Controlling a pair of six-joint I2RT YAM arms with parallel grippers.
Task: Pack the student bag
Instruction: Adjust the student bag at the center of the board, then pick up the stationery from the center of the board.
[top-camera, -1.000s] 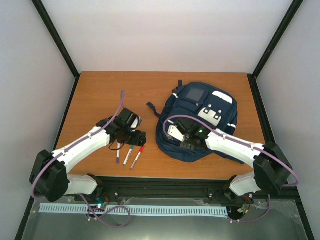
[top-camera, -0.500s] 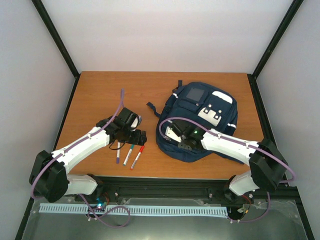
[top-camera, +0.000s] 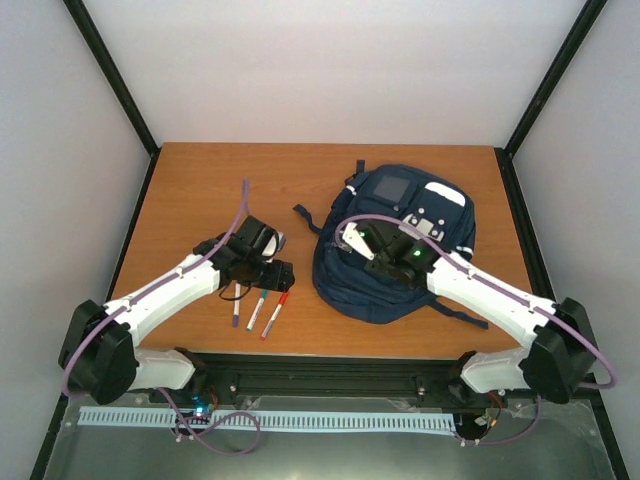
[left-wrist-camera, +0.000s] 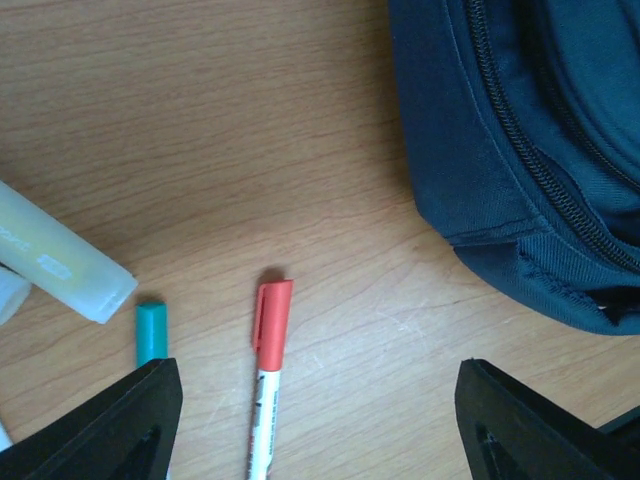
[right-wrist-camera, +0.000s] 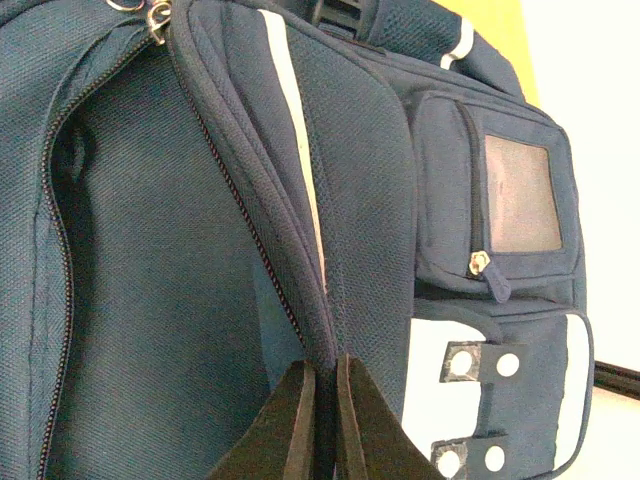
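1. Bag (top-camera: 350, 288): it lies flat on the table (top-camera: 200, 190), directly under my right gripper. It is just off to the right of my left gripper.
2. Right gripper (right-wrist-camera: 325, 372): it is closed tight, pinching the zip edge of the bag's flap (right-wrist-camera: 335, 200). The edge runs up and away from the fingertips.
3. Opening: zip teeth show along the pinched edge, so I judge this zip to be undone. I cannot tell how wide the mouth stands.
4. Left gripper (left-wrist-camera: 315, 388): its jaws are wide and hold nothing. It hovers over the pens beside the bag.
5. Loose items, relative to the left gripper:
   - Red pen (left-wrist-camera: 268, 370): between the fingers, nearer the left one.
   - Teal pen (left-wrist-camera: 151, 335): just ahead of the left finger.
   - Pale tube (left-wrist-camera: 55, 262): further out past the left finger.
   - Purple pen (top-camera: 236, 312): outermost on the left, seen from above only.
6. Done: the flap is gripped, ready to hold the bag open.
7. Left: none of the pens is packed; all lie on the table, apart from the bag. I judge that each must be picked up, carried to the mouth and dropped in before the bag is closed.
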